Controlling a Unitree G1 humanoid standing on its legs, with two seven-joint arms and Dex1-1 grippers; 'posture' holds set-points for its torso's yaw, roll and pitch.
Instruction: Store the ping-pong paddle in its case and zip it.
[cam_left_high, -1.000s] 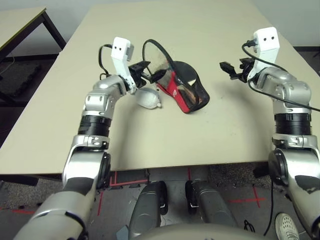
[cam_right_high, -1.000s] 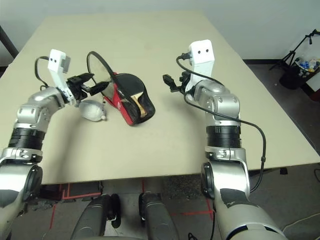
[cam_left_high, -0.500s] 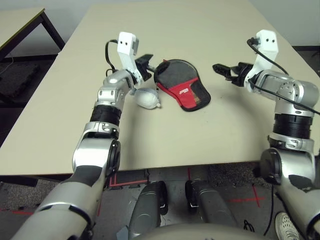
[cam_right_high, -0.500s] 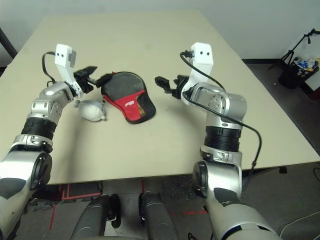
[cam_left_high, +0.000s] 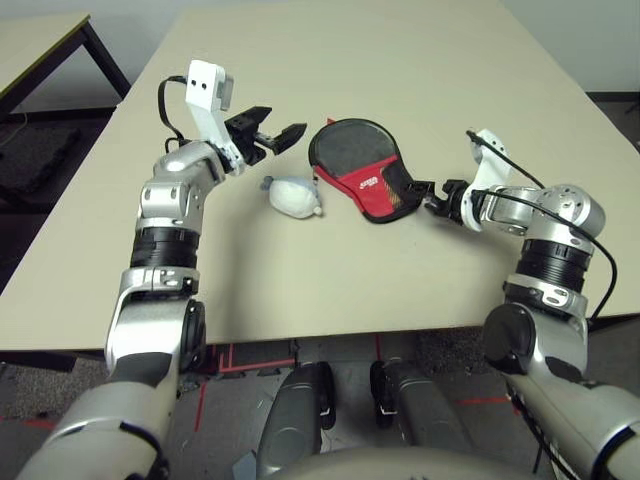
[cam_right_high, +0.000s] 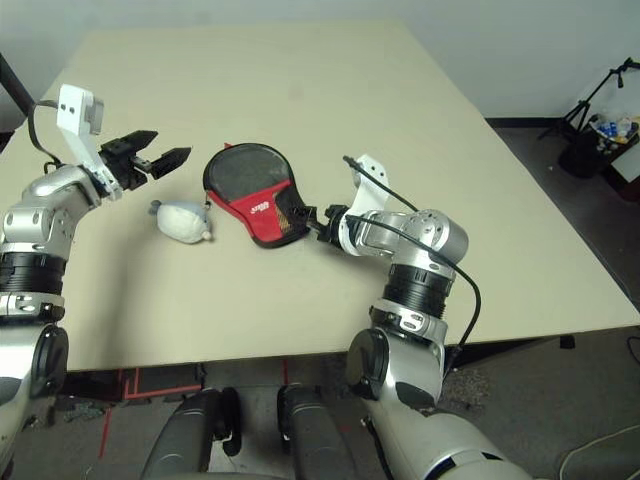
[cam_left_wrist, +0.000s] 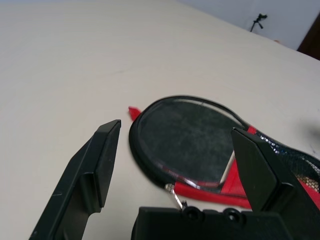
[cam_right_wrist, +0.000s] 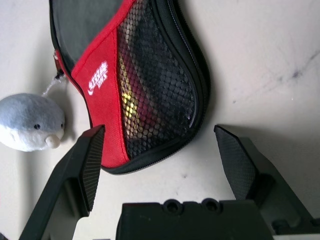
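Noted the paddle (cam_right_wrist: 131, 102) lodged in the case (cam_left_high: 365, 180), cover down on the table (cam_left_high: 320, 280), with left gripper (cam_left_high: 287, 118) and right gripper (cam_left_high: 422, 196) spread, holding nothing; judged outstanding: zipping, extent of closure unclear.
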